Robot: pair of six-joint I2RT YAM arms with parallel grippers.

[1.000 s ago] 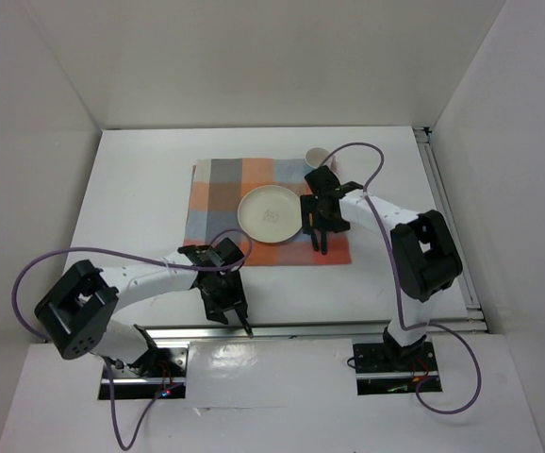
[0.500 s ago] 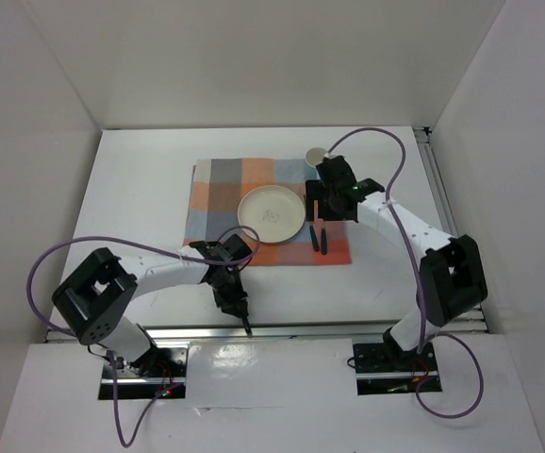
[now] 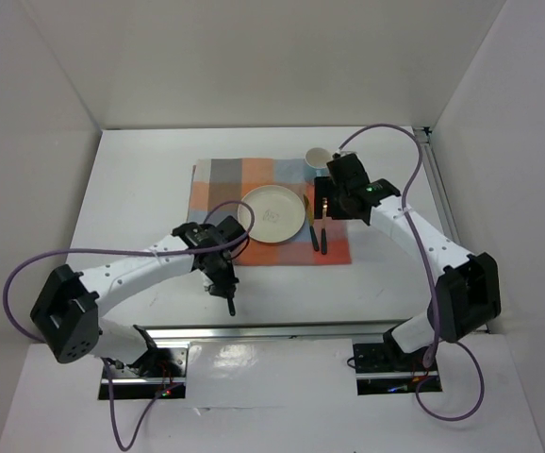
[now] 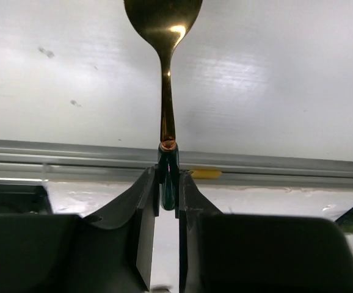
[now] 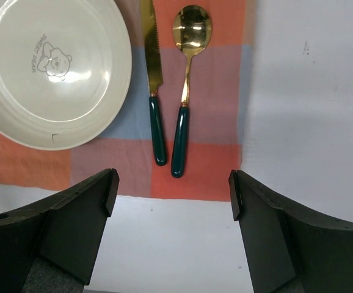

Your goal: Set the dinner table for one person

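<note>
Clamping a gold utensil [image 4: 166, 91] by its handle, the left fingers [image 4: 145, 213] have moved from the rail [image 3: 301, 328] across the bench [image 3: 140, 189] toward 7 o'clock of the mat [image 5: 216, 165]. The right fingers [image 5: 79, 207], spread and empty, have left the knife [image 5: 154, 79] and spoon [image 5: 186, 79] at 3 o'clock of the plate [image 5: 54, 67]. Likely one piece remains.

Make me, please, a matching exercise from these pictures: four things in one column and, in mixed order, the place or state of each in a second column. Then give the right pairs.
Things:
1. plate
2. knife
3. cup
4. left tool

Places or states:
A. at the far right corner of the placemat
B. shut on the green handle of a gold utensil
C. on the placemat, between the plate and the spoon
D. on the placemat, with a bear drawn inside

Pairs: 1-D; 2-C; 3-A; 4-B
</note>
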